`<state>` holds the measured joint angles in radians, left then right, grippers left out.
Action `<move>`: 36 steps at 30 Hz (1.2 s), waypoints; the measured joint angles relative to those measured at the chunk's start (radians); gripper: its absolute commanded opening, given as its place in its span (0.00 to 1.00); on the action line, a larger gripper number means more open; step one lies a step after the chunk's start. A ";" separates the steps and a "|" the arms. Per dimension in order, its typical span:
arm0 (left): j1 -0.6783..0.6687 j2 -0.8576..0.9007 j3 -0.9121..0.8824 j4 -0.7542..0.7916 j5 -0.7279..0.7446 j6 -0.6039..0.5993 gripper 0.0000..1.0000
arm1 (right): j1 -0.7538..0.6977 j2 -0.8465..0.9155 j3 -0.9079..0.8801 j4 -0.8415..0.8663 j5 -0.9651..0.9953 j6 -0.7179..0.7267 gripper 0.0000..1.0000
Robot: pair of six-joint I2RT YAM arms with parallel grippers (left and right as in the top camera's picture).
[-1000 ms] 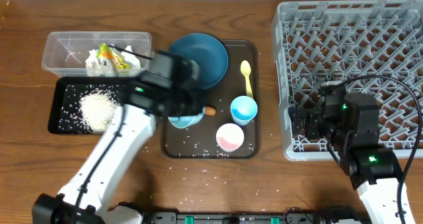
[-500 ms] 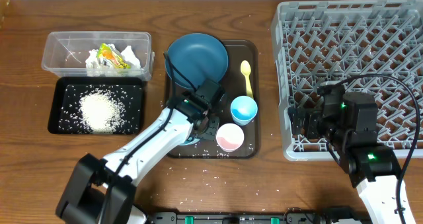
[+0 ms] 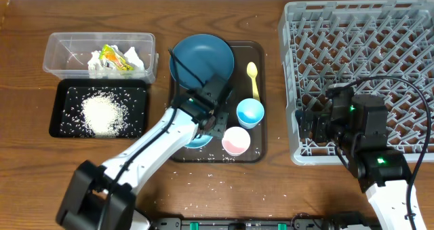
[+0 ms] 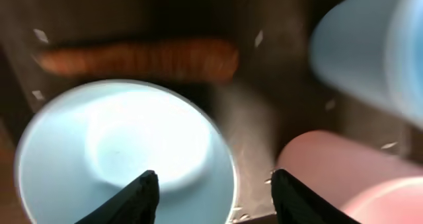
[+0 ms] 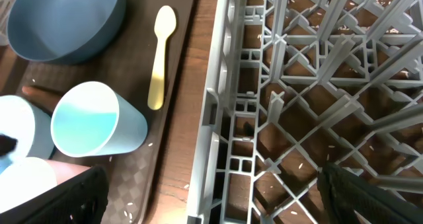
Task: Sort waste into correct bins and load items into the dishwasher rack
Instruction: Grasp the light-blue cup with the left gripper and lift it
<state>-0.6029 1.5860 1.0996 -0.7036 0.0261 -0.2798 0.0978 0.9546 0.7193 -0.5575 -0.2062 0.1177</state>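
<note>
Okay, front edge first: loose rice grains (image 3: 210, 182) lie scattered on the table (image 3: 27, 162). Right gripper (image 5: 218, 197) is over the front-left corner of the grey dishwasher rack (image 3: 359, 33), fingers wide apart, nothing between them but rack pegs. On the brown serving tray (image 3: 254, 152), the pink cup (image 3: 235, 140) is nearest and upright. Beside it to the left is the small light blue bowl (image 4: 125, 151), partly under the left arm. Left gripper (image 4: 215, 197) hangs low over that bowl's right rim with its jaws spread and holds nothing. The orange carrot (image 4: 139, 59) lies on the tray just behind the bowl. The light blue cup (image 3: 249, 112) stands just behind the pink cup. The yellow spoon (image 3: 253, 79) lies lengthwise behind that, bowl end to the back. The dark blue bowl (image 3: 203, 57) fills the tray's back-left. Left of the tray, the black tray (image 3: 64, 87) holds a rice pile (image 3: 102, 115). Behind it, the clear tub (image 3: 61, 43) holds crumpled white paper (image 3: 98, 64) and a yellow-green wrapper (image 3: 115, 59).
</note>
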 measured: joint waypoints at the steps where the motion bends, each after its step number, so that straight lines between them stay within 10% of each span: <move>1: 0.000 -0.011 0.011 0.008 0.000 0.005 0.63 | 0.000 0.000 0.000 0.000 0.000 0.000 0.99; 18: 0.000 0.114 0.031 0.256 0.133 0.102 0.64 | 0.000 0.000 0.000 -0.003 0.000 0.000 0.99; 23: 0.000 0.145 0.031 0.267 0.159 0.104 0.34 | 0.000 0.000 0.000 -0.004 0.000 0.000 0.99; 36: 0.000 0.145 0.031 0.344 0.202 0.123 0.06 | 0.000 0.000 0.000 -0.006 0.000 0.000 0.99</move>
<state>-0.6029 1.7309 1.1305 -0.3592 0.2279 -0.1566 0.0978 0.9550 0.7193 -0.5640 -0.2066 0.1177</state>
